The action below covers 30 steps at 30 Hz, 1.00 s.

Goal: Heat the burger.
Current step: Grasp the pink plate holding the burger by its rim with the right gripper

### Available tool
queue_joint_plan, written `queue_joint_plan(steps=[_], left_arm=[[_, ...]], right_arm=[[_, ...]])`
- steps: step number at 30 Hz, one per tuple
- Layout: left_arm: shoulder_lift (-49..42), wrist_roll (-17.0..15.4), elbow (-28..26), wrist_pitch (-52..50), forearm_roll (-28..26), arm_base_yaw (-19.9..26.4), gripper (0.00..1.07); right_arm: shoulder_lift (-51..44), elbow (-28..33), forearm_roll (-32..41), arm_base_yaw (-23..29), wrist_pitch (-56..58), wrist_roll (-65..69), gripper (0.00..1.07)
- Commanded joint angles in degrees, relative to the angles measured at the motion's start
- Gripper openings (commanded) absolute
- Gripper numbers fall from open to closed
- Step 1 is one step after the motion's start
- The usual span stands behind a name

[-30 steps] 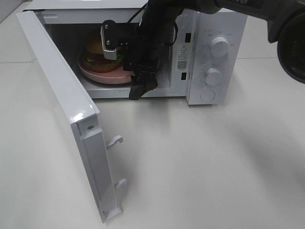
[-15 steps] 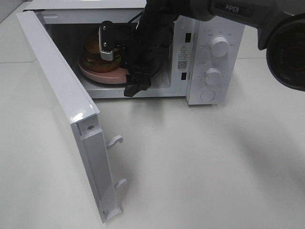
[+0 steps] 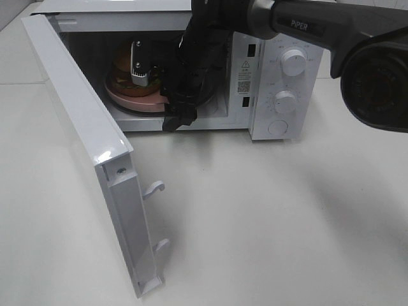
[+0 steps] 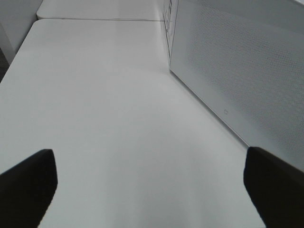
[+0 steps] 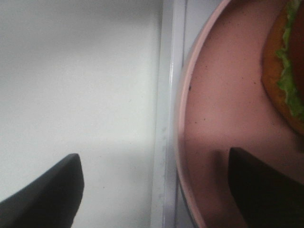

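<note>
The burger (image 3: 126, 71) with its tan bun sits on a pink dish (image 3: 137, 103) inside the open microwave (image 3: 274, 83). My right gripper (image 3: 158, 92) reaches into the oven mouth, open. One finger with a pale pad stands over the burger's side and the other hangs low at the cavity's front edge. In the right wrist view the dish rim (image 5: 190, 95) lies between the wide-apart fingers of the right gripper (image 5: 156, 190), and the burger's edge (image 5: 285, 71) with lettuce shows beside it. My left gripper (image 4: 152, 185) is open over bare table.
The microwave door (image 3: 83, 121) swings out far to the left, with latch hooks (image 3: 155, 188) on its edge. Two knobs (image 3: 293, 62) sit on the right control panel. In the left wrist view a white perforated panel (image 4: 237, 71) runs alongside the table.
The right arm has pushed leftward and deeper into the microwave opening, carrying its fingers closer around the dish. The burger and dish have stayed put.
</note>
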Motion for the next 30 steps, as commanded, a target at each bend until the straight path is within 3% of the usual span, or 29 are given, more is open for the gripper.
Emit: queue_joint_plan(steps=[1, 30], left_arm=[[-0.3, 0.0, 0.2, -0.8, -0.2, -0.3, 1.0], [-0.3, 0.0, 0.2, -0.8, -0.2, -0.3, 1.0]], right_arm=[[0.2, -0.8, 0.6, 0.3, -0.8, 1.7, 0.82], [1.1, -1.3, 0.3, 0.3, -3.4, 4.5, 0.76]])
